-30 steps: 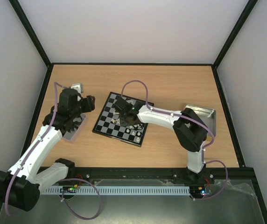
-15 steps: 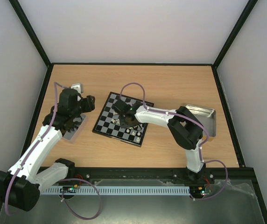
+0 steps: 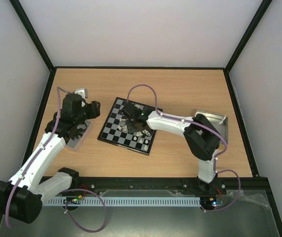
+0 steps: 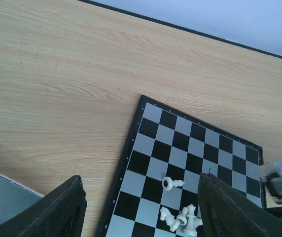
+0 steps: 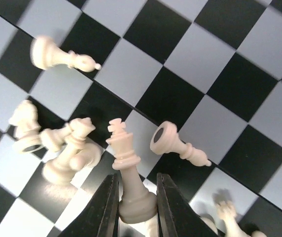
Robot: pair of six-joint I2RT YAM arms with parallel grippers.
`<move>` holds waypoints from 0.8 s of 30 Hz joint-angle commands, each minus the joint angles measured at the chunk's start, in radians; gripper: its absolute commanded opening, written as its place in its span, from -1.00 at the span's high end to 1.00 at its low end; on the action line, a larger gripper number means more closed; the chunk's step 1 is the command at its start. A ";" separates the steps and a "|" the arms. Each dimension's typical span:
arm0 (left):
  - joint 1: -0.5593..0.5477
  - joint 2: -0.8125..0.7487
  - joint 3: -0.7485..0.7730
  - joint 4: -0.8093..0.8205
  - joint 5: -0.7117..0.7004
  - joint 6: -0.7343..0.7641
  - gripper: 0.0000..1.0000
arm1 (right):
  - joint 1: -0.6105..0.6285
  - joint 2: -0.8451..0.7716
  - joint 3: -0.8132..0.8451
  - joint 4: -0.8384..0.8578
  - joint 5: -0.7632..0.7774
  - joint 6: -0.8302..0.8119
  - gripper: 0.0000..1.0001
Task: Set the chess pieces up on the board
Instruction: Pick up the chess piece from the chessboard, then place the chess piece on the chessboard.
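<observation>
The board (image 3: 112,133) lies at mid-table, turned slightly. My right gripper (image 3: 131,114) hangs over it and is shut on the base of a cream-white king (image 5: 129,170), whose cross points away from the fingers (image 5: 107,207). Under it, loose white chess pieces lie tipped on the board (image 5: 180,44): a bishop (image 5: 62,57), another piece (image 5: 178,145) and a small heap with a knight (image 5: 57,143). My left gripper (image 3: 93,109) hovers left of the board, open and empty. In the left wrist view it (image 4: 140,190) frames a fallen piece (image 4: 172,183).
A silver tray (image 3: 80,138) sits under the left arm, its corner showing in the left wrist view (image 4: 3,195). A second silver tray (image 3: 218,120) is behind the right arm's elbow. Black frame rails edge the wooden table.
The right gripper's jaws have narrowed onto the king. The right wrist dipped toward the board's near side, then came back. The left arm has not moved.
</observation>
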 commanded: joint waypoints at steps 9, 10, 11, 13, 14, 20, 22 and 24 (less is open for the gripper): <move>0.014 0.027 0.016 0.107 0.295 -0.037 -0.33 | -0.015 -0.367 -0.289 0.500 -0.062 -0.191 0.77; 0.013 0.030 0.022 0.119 0.350 -0.039 -0.35 | -0.016 -0.396 -0.323 0.565 -0.072 -0.208 0.77; 0.013 0.031 0.025 0.131 0.400 -0.041 -0.38 | -0.018 -0.428 -0.357 0.655 -0.083 -0.228 0.77; 0.014 0.028 0.029 0.156 0.499 -0.050 -0.44 | -0.018 -0.477 -0.406 0.761 -0.108 -0.263 0.77; 0.014 0.025 0.029 0.167 0.548 -0.054 -0.47 | -0.017 -0.499 -0.422 0.804 -0.121 -0.277 0.77; 0.014 0.002 0.033 0.218 0.773 -0.095 -0.59 | -0.018 -0.596 -0.497 0.949 -0.202 -0.342 0.77; 0.014 0.000 0.034 0.241 0.829 -0.137 -0.59 | -0.018 -0.623 -0.524 0.982 -0.234 -0.371 0.77; 0.014 0.013 0.048 0.258 0.895 -0.178 -0.58 | -0.018 -0.641 -0.534 0.981 -0.259 -0.396 0.77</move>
